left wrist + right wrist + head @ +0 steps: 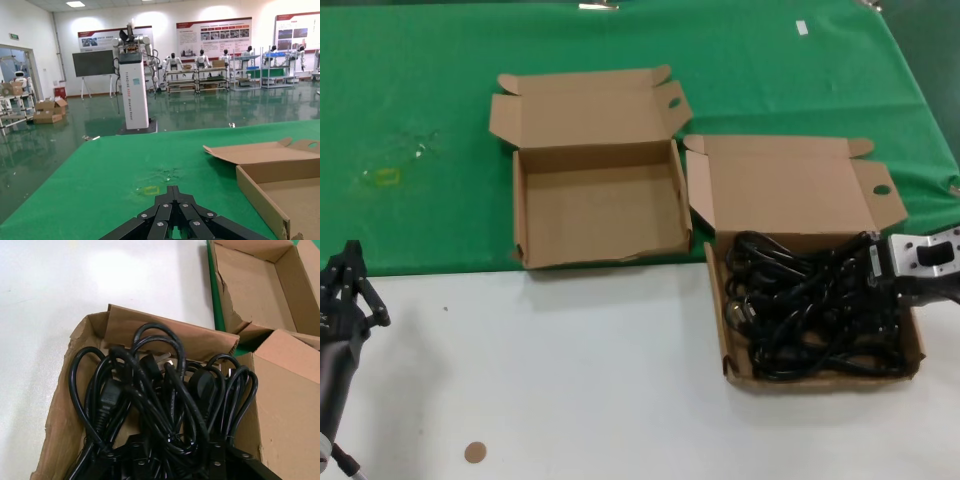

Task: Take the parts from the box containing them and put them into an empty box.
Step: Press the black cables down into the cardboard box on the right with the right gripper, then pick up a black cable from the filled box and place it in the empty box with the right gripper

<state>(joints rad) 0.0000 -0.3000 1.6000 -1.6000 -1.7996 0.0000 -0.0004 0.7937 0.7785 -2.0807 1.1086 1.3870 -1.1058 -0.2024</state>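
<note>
Tangled black cables (165,405) filled the full box (740,365); my right hand (910,270) was down among them, grip state unclear, left hand (345,290) idle off to the side. Floppy, snaggy; I'd pinch a bundled loop.

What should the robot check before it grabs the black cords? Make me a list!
1. Empty box open with nothing inside: ok.
2. Cords all lying inside the full box: ok.
3. Right gripper down among the cords at the box's right side: ok.
4. Right gripper holding a cord already: cannot tell.
5. Cords separate enough to lift one alone: not ok, they look tangled.
6. Left gripper parked at the table's left edge, away from both boxes: ok.
</note>
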